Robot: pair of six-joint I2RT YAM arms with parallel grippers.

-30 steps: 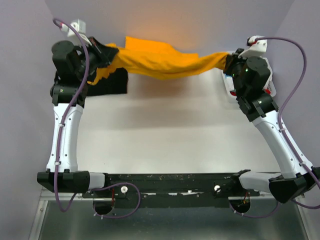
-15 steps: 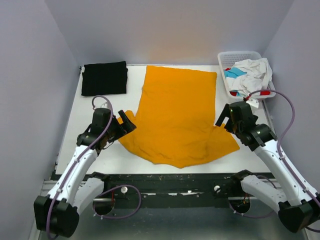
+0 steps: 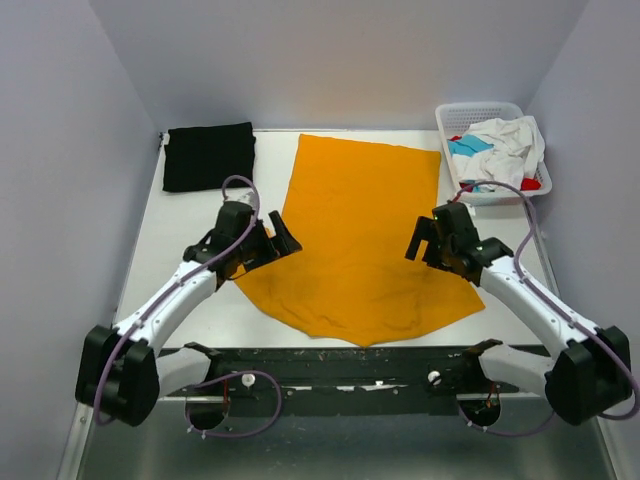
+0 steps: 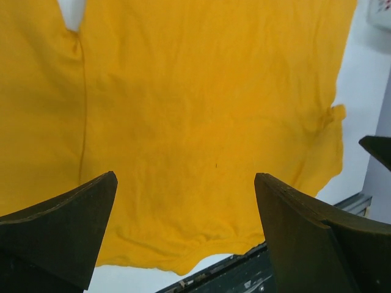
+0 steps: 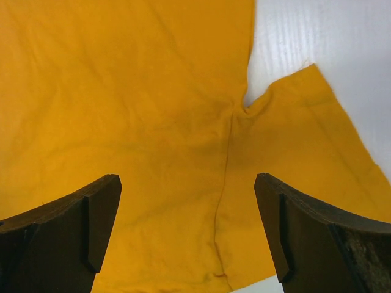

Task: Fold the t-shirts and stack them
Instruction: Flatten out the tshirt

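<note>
The mustard-orange cloth t-shirt [image 3: 365,225], just released, is being left spread flat to the left of the white plastic lattice basket [image 3: 480,106]. The left gripper [image 3: 278,240] and the right gripper [image 3: 425,238] are being held spread wide, empty, above it. Folding is judged next.

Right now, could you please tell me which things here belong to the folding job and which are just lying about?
Job: flat mustard-orange cloth t-shirt; folded black cloth t-shirt; crumpled white, teal and red cloth shirts.
Lying about: white plastic lattice basket.

Basket [image 3: 480,105], black shirt [image 3: 208,156] at far corners
</note>
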